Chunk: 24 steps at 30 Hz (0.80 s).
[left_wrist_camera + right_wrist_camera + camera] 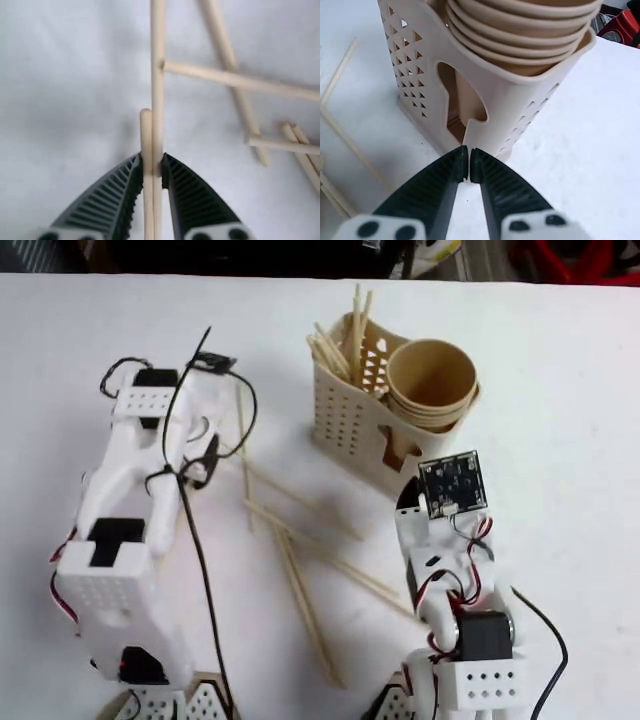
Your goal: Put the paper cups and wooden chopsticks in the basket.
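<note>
Paper cups (432, 380) sit stacked in the basket (340, 425), toward the table's (570, 350) far edge. Upright chopsticks (350, 335) share it. Loose chopsticks (305, 605) mid-table are left to do. Left gripper (152, 170) is clamped on a chopstick pair (158, 100). Right gripper (469, 162) is closed and empty, just before the basket.

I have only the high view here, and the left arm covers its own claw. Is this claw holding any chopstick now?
Observer: Yes. The left claw is shut on two chopsticks that lie side by side between its fingers. I cannot tell if they are lifted off the table.
Operator: Thank you. And the right claw, is it open?
Observer: No. The right claw is shut with nothing in it. Its tips point at the bottom of the basket, just below the side opening.
</note>
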Each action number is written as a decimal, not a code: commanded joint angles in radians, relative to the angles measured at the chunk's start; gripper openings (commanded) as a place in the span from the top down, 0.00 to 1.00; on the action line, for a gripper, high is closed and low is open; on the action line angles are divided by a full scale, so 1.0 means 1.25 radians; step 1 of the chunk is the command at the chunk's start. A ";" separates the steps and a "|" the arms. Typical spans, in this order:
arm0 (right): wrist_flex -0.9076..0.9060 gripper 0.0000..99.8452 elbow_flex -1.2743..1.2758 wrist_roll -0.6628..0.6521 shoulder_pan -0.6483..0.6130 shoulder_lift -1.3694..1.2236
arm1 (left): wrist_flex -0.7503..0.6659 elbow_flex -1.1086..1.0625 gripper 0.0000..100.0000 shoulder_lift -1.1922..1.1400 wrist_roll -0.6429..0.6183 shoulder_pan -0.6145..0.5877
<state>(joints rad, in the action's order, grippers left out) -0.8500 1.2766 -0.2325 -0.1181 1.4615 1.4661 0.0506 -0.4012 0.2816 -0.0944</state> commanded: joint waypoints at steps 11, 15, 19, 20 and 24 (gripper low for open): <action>0.015 0.98 -0.005 0.005 0.004 0.012 | 0.155 0.032 0.98 0.278 0.128 -0.020; 0.015 0.98 -0.005 0.005 0.004 0.012 | 0.184 0.032 0.98 0.368 0.129 -0.020; 0.015 0.98 -0.005 0.005 0.004 0.012 | 0.180 0.033 0.98 0.447 0.124 -0.017; 0.015 0.98 -0.005 0.005 0.004 0.012 | 0.171 0.033 0.98 0.468 0.122 -0.013; 0.015 0.98 -0.005 0.005 0.006 0.012 | 0.109 0.053 0.98 0.552 0.066 0.015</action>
<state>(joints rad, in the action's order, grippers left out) -0.8500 1.2766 -0.2325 -0.1181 1.4615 1.6717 0.0506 0.1588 0.4304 -0.1066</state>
